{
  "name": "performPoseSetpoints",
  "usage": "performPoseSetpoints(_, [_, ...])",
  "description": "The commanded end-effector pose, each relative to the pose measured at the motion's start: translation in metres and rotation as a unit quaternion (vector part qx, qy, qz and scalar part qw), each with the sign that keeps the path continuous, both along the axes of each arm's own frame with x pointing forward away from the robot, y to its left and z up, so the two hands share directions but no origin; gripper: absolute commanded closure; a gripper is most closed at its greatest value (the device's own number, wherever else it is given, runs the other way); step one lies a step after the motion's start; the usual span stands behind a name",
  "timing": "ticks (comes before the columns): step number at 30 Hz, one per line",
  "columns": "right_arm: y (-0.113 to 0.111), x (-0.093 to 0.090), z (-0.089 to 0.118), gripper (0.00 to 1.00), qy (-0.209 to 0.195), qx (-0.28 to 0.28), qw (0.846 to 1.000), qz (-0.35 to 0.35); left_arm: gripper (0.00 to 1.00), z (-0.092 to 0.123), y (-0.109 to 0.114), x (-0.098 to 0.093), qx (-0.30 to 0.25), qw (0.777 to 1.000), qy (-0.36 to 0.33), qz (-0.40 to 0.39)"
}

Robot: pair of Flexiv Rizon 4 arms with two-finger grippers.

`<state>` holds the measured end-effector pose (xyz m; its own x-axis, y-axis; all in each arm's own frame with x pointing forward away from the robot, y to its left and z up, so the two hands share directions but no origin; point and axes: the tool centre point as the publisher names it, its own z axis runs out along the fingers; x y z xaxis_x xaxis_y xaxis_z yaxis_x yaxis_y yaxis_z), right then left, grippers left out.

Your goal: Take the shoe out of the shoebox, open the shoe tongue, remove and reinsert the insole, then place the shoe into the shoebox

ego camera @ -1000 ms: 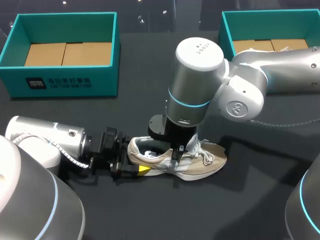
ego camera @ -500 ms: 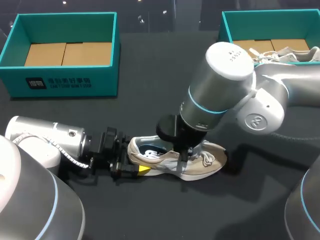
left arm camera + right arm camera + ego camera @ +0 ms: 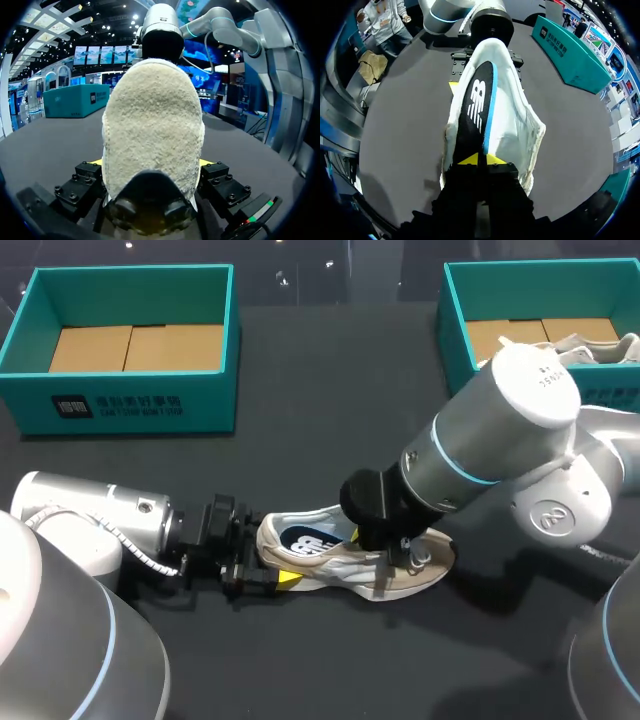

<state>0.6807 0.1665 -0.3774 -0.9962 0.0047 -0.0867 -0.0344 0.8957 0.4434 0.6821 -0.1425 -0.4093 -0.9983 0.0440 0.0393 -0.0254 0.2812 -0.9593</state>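
Beige sneaker (image 3: pixel 325 562) sitting near the front of the dark table (image 3: pixel 330 420), between two grippers.
The left gripper (image 3: pixel 270 575) is clamping its fuzzy heel from both sides. The right gripper (image 3: pixel 481 160) is pinching the black, blue-edged insole (image 3: pixel 476 107) in the sneaker's opening. Two teal shoeboxes are standing at the far side, the left shoebox (image 3: pixel 130 400) and the right shoebox (image 3: pixel 455 330), which is holding another shoe (image 3: pixel 590 345).

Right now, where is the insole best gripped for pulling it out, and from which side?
By its exposed edge near the tongue, from above through the opening of the shoe: the insole lies tilted there, thin enough for the jaws, while the left gripper braces the heel.
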Motion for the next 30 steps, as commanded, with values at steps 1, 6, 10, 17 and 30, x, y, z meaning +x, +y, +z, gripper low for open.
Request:
performPoseSetpoints(1, [-0.012,-0.003,0.004,1.0,-0.009,0.069,0.997,0.013,1.0,-0.001,0.0,0.001,0.001,1.0,0.0,0.001])
performPoseSetpoints(6, [-0.005,0.003,0.011,1.0,-0.019,0.074,0.996,0.039,1.0,-0.001,0.0,0.001,0.001,1.0,0.0,0.001])
performPoseSetpoints(10, [-0.002,0.007,0.014,1.0,-0.025,0.081,0.995,0.058,1.0,-0.001,0.0,0.001,0.001,1.0,0.0,0.001])
performPoseSetpoints(17, [0.014,0.014,0.023,1.0,-0.029,0.076,0.992,0.101,1.0,-0.001,0.0,0.001,0.001,1.0,0.0,0.001])
performPoseSetpoints(30, [0.042,0.015,0.032,1.0,-0.022,0.061,0.987,0.148,1.0,-0.001,0.0,0.001,0.001,1.0,0.0,0.001])
